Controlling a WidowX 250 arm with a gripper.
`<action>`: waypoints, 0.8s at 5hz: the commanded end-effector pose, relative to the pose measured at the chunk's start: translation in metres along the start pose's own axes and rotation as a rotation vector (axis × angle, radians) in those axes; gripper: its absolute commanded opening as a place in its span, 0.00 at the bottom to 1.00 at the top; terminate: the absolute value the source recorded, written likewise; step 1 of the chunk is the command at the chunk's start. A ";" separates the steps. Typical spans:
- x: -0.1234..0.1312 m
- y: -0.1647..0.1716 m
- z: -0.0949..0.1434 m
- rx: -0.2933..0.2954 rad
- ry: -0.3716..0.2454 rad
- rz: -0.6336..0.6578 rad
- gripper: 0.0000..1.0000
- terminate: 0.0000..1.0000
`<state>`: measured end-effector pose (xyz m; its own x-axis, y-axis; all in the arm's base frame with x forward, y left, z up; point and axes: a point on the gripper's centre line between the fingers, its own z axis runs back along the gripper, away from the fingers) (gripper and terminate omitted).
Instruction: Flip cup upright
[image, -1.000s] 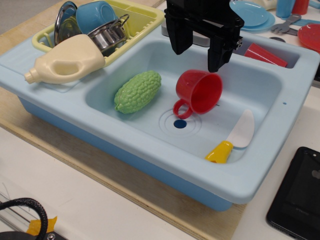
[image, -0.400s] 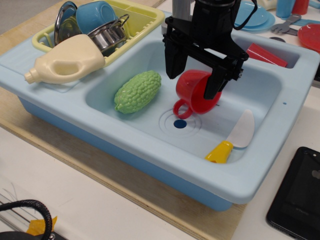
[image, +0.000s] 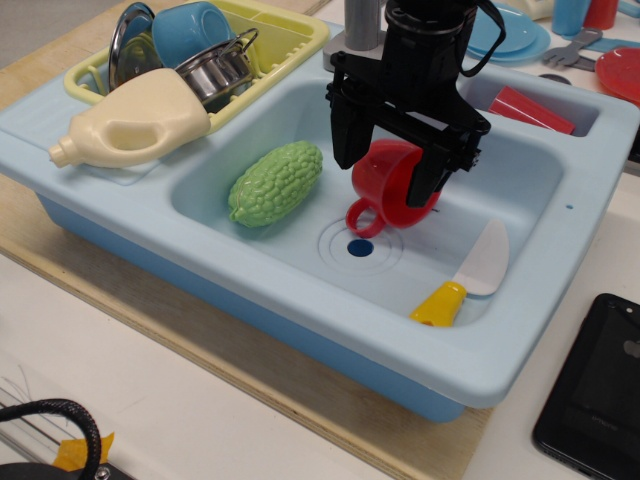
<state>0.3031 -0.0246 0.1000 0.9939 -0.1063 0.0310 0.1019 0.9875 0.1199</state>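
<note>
The red cup (image: 388, 190) with a loop handle lies on its side in the light blue sink (image: 250, 290), mouth toward the right front, handle resting near the drain. My black gripper (image: 385, 172) is lowered over it, open, with one finger (image: 345, 135) left of the cup and the other finger (image: 425, 170) on its right side. The fingers straddle the cup body; I cannot tell whether they touch it. The gripper hides the cup's upper part.
A green bumpy gourd (image: 275, 182) lies left of the cup. A knife with a yellow handle (image: 465, 275) lies at the sink's right front. A cream bottle (image: 135, 120) and a yellow rack with a blue cup (image: 190, 28) sit at left. A red tumbler (image: 530, 108) lies behind.
The gripper has come down from above the sink's back rim until its fingers straddle the cup. The cup has barely moved.
</note>
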 end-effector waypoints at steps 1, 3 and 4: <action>0.020 0.009 0.005 0.001 -0.071 -0.007 1.00 0.00; 0.033 0.016 -0.023 -0.062 -0.086 -0.020 0.00 0.00; 0.034 0.018 -0.029 -0.089 -0.100 -0.024 0.00 0.00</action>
<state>0.3344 -0.0106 0.0623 0.9880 -0.1305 0.0832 0.1296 0.9914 0.0156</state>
